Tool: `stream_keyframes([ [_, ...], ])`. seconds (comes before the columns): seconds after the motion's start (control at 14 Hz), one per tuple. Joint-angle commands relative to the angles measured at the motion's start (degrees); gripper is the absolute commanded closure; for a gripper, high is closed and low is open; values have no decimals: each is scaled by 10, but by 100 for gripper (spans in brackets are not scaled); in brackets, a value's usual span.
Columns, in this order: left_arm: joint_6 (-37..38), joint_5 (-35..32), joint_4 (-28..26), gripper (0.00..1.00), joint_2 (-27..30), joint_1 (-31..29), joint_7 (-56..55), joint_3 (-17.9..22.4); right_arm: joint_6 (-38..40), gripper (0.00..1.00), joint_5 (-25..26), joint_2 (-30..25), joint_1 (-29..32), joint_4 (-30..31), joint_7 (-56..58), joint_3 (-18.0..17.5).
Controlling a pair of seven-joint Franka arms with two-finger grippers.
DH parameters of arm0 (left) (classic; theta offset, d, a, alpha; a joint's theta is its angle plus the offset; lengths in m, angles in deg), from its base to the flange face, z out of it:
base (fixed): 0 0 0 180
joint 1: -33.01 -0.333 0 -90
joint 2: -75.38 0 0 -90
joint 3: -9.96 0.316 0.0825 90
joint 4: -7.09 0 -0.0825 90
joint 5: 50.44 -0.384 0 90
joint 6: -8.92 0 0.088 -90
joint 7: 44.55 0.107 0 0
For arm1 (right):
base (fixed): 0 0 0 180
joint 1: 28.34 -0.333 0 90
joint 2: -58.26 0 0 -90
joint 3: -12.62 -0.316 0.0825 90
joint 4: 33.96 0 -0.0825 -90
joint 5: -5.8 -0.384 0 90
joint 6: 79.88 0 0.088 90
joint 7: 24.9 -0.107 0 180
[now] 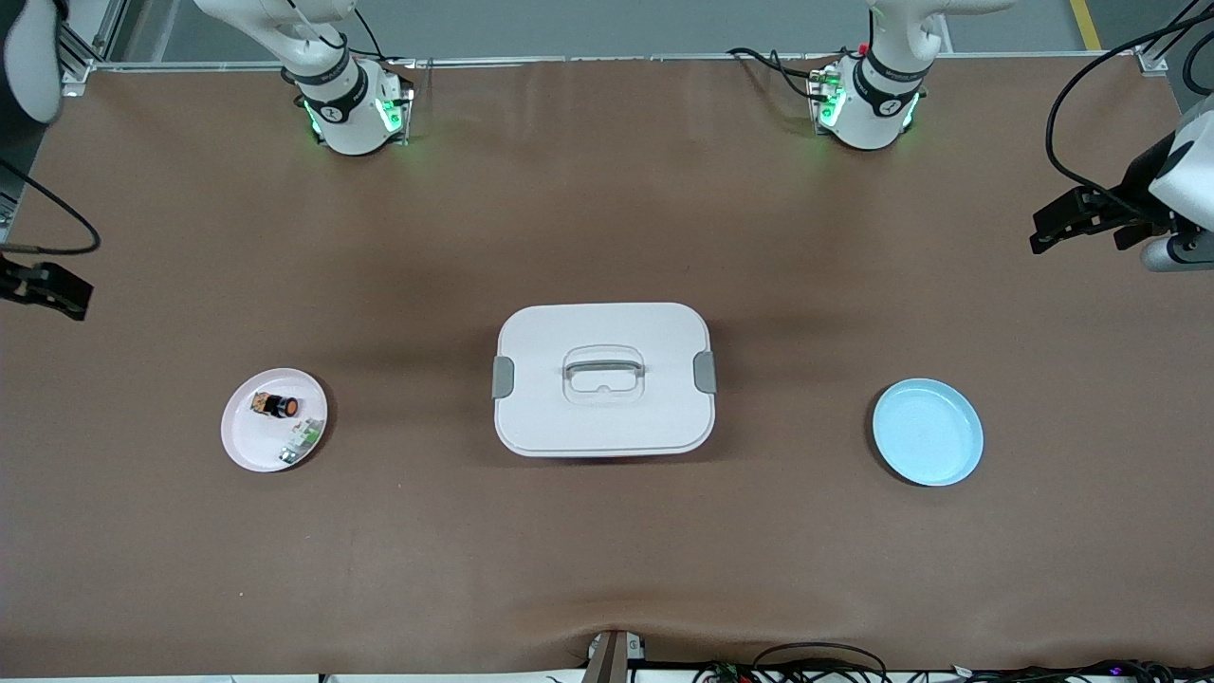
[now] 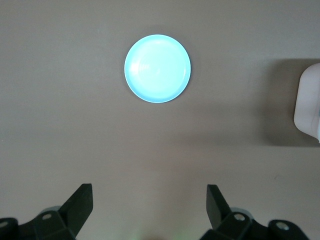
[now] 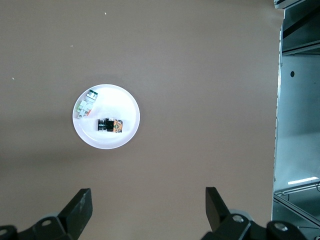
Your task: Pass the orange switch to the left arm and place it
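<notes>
The orange switch (image 1: 278, 406) lies on its side on a small pink plate (image 1: 248, 438) toward the right arm's end of the table. It also shows in the right wrist view (image 3: 110, 125). The white box (image 1: 604, 378) stands at the table's middle, lid on. My right gripper (image 1: 57, 289) is open and empty, high over the table's edge at the right arm's end. In its wrist view, the right gripper (image 3: 148, 202) is well above the plate (image 3: 127, 135). My left gripper (image 1: 1048, 228) is open and empty, high over the left arm's end. It shows the same in its own view (image 2: 149, 200).
A green-and-white part (image 1: 302, 442) shares the pink plate. An empty blue plate (image 1: 927, 432) lies toward the left arm's end and shows in the left wrist view (image 2: 157, 68), with the box's corner (image 2: 309, 105). A metal frame (image 3: 297, 125) borders the right arm's end.
</notes>
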Motion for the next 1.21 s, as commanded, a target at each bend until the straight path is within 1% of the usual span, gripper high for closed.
stream_keyframes([
  [0.0, 11, 0, 14, 0, -6, -3, 13, 0, 2, 0, 11, 11, 4, -7, -7, 2],
  [0.14, 11, 0, 14, 0, -8, -8, 13, 0, -9, 0, 2, 27, 6, -6, -20, 2],
  [0.21, 11, 0, 14, 0, -9, -8, 13, 0, -23, 0, -16, 31, 11, -4, -20, 2],
  [0.43, 11, 0, 14, 0, -9, -8, 13, 0, -33, 0, -153, 44, 45, 0, -15, 3],
  [0.5, 11, 0, 14, 0, -9, -8, 13, 0, -36, 0, -160, 49, 44, 8, -20, 3],
  [0.79, 11, 0, 14, 0, -9, -8, 13, 0, -134, 0, -168, 33, 47, 126, -35, 2],
  [0.93, 11, 0, 14, 0, -9, -8, 13, 0, -168, 0, -178, 28, 50, 169, -37, 2],
  [1.07, 11, 0, 14, 0, -10, -9, 13, 0, -205, 0, -199, 27, 53, 206, -36, 2],
  [1.14, 11, 0, 14, 0, -11, -9, 13, 0, -227, 0, -200, 22, 54, 227, -36, 2],
])
